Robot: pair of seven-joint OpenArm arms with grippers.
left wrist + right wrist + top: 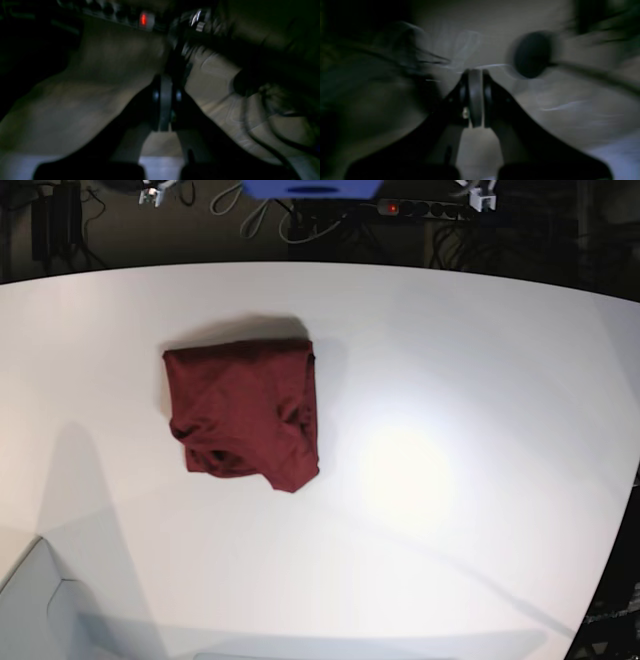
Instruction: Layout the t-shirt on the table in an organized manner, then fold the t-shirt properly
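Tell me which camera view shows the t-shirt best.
The base view: the t-shirt lies whole, a folded maroon bundle on the white table. Both wrist views are dark and blurred and show none of it.

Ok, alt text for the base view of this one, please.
A dark red t-shirt, folded into a rough, wrinkled square, lies left of centre on a big white table. The right gripper's fingertips just show at the top edge; dark floor with cables and a power strip runs behind the table's far edge.

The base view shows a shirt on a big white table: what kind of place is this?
Probably a lab or workshop, not a home. A bare white table holds only a folded maroon t-shirt, and behind it run loose cables and a power strip.
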